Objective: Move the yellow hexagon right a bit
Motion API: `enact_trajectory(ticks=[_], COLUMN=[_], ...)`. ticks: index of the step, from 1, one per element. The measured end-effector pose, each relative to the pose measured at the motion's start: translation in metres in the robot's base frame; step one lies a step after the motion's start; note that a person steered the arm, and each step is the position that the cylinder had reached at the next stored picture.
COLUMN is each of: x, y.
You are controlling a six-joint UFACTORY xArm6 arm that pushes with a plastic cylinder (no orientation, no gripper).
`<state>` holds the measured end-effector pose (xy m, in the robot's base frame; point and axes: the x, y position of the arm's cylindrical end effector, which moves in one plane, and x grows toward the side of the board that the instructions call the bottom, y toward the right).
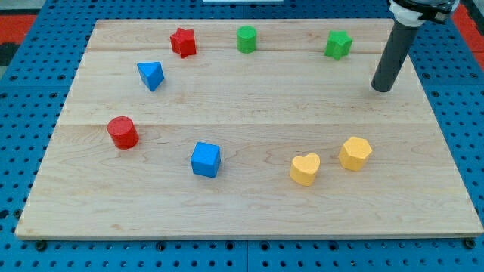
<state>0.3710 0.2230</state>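
The yellow hexagon (355,153) sits on the wooden board (249,113) at the lower right. A yellow heart (305,169) lies just to its left, a small gap apart. My tip (383,89) rests on the board near the right edge, above and slightly right of the hexagon, well apart from it. The rod rises toward the view's top right corner.
A green star (338,44) sits left of the rod near the top. A green cylinder (246,39) and red star (183,42) lie along the top. A blue triangle (151,75), red cylinder (122,133) and blue cube (206,159) are further left.
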Motion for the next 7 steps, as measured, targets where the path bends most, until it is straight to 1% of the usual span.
enact_trajectory(ticks=[1,2,3,4,5,6,7], x=[-0.022,0.011,0.086,0.124,0.154,0.151,0.192], y=[-0.051,-0.089,-0.094,-0.088,-0.073,-0.078,-0.086])
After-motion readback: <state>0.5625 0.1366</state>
